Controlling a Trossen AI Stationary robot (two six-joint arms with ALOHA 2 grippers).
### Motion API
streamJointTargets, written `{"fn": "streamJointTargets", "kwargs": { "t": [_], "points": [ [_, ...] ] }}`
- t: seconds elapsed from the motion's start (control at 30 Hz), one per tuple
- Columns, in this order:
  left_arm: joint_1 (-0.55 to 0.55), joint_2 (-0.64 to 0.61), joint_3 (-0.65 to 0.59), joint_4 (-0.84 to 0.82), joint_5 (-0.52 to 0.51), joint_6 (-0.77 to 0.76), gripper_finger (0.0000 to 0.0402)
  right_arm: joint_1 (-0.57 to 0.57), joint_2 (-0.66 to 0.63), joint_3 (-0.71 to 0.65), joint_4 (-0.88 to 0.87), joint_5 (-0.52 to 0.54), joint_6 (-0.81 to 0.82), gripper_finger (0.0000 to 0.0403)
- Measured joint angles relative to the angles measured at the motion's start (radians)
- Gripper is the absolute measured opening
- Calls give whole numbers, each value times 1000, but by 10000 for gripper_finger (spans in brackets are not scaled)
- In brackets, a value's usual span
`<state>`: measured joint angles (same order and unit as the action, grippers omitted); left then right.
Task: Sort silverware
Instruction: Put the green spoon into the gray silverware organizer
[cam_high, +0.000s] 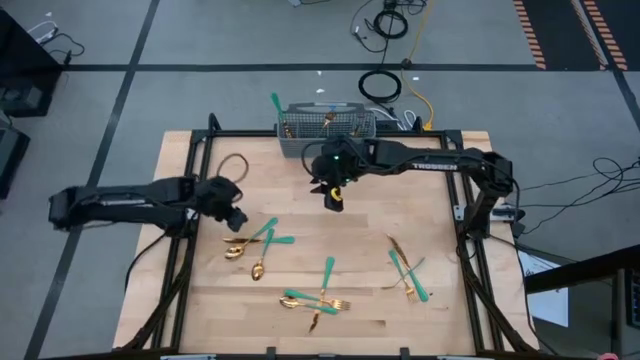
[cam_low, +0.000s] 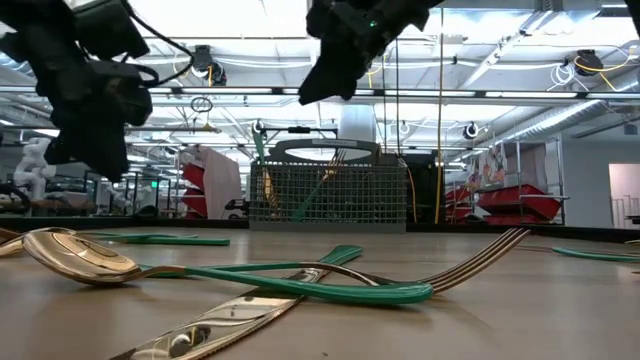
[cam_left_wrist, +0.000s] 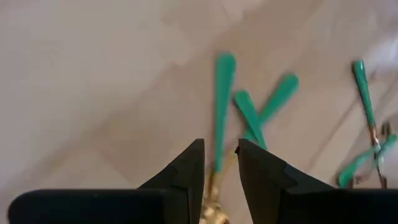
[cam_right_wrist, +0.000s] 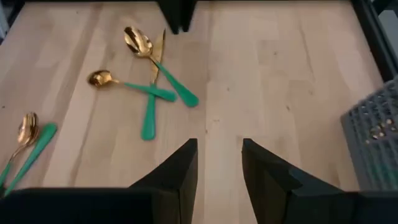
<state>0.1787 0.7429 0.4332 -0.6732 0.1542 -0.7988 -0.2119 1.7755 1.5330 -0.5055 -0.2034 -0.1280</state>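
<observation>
We hung the left gripper (cam_high: 232, 214) over the left pile of silverware (cam_high: 258, 243), fingers slightly parted and empty, lined up for a pick. Our right gripper (cam_high: 333, 193) hovered near the basket (cam_high: 325, 128), fingers apart, holding nothing; pieces lay scattered across the counter (cam_high: 200, 300).

Bright, even overhead light; ceiling lamps (cam_low: 300, 20) glare in the low view. The left wrist view is motion-blurred.

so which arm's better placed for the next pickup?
Probably left: left gripper hangs open just above the spoon cluster. Right gripper, open and empty, sits near the basket, away from loose pieces.
</observation>
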Motion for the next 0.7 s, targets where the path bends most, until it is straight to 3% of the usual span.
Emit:
{"fn": "streamJointTargets", "kwargs": {
  "t": [0.3, 0.7],
  "points": [
    [-258, 226, 0, 171, -200, -183, 102, -25, -54, 0, -85, -2, -58, 114],
    [-344, 487, 61, 173, -259, -145, 102, -36, -64, 1, -181, -8, -116, 114]
  ]
}}
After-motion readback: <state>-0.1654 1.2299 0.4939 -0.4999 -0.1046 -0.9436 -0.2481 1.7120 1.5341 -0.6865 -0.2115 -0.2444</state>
